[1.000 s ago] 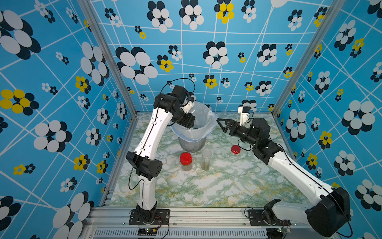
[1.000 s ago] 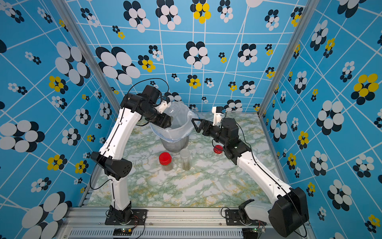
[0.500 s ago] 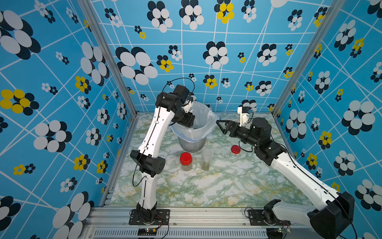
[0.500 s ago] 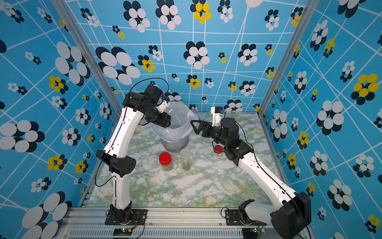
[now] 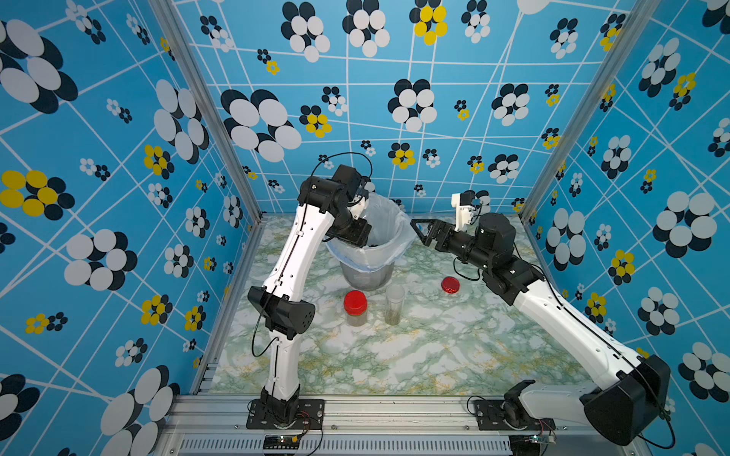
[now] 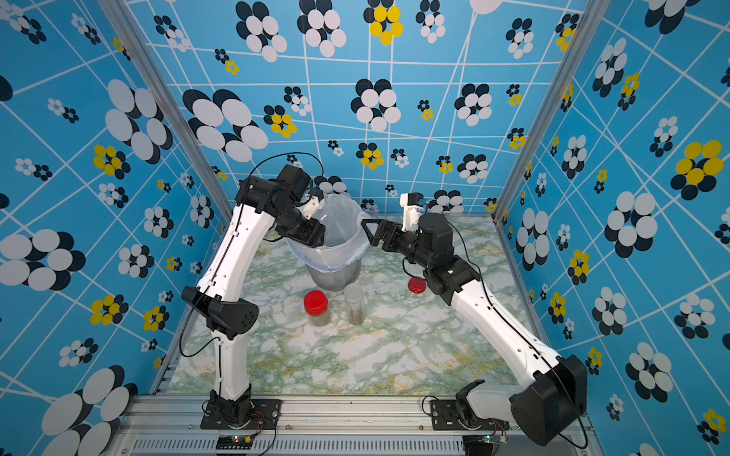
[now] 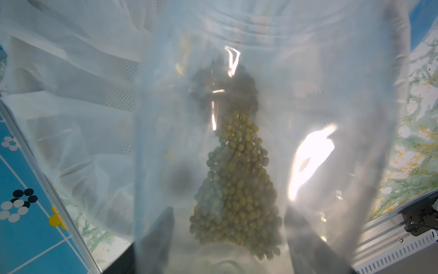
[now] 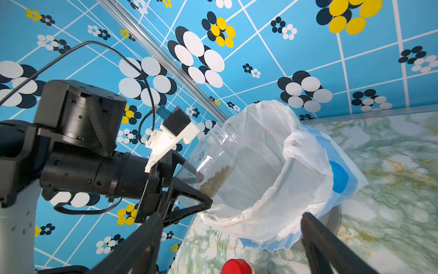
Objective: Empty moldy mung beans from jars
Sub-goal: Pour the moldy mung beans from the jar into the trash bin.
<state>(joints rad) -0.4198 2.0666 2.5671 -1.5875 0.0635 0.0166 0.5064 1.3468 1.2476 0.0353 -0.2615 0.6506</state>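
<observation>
In both top views the left tool reaches over the rim of the grey bucket, which is lined with a white bag. The right tool hangs just beside the bucket's opposite rim, jaws wide and empty. On the table, a red-lidded jar and a tall lidless jar stand side by side in front of the bucket, each holding a low layer of mung beans. A loose red lid lies flat near the right arm.

The left wrist view looks through an open jar clamped between the tool's dark fingers. Beans form a wedge along its wall, narrowing toward the mouth.

The right wrist view shows that jar tilted inside the bag, mouth toward the bag wall.
</observation>
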